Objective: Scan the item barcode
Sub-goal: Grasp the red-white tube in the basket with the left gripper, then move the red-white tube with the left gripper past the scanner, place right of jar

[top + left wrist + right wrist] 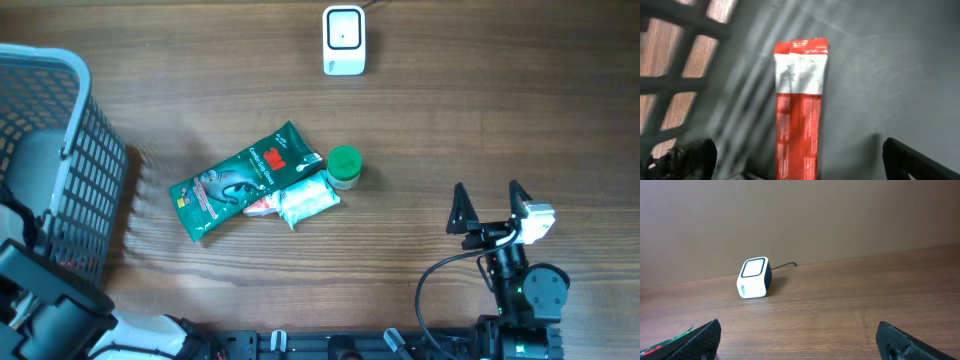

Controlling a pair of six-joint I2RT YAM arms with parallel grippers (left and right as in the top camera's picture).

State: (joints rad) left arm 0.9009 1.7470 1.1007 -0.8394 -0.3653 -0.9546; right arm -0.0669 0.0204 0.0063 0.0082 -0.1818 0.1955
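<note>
Brown wood-grain counter [450,110] carries everything. The left tool [800,167] hangs inside the grey plastic lattice basket [95,150] with its fingers spread wide and empty. Between them, flat on the basket floor and not touched, lies the long red and white sachet [800,100]. I judge it is the item to scan, and the wide spread is there to take it by its narrow sides. The right tool [487,195] is also released and empty near the front edge. It points toward the white box-shaped scanner [343,40], which stands well apart with its dark window turned upward, probably so an item can be held over it. Between them a green foil pouch [235,180], a small green-lidded jar [344,167] and a white-green packet [308,200] lie touching.
</note>
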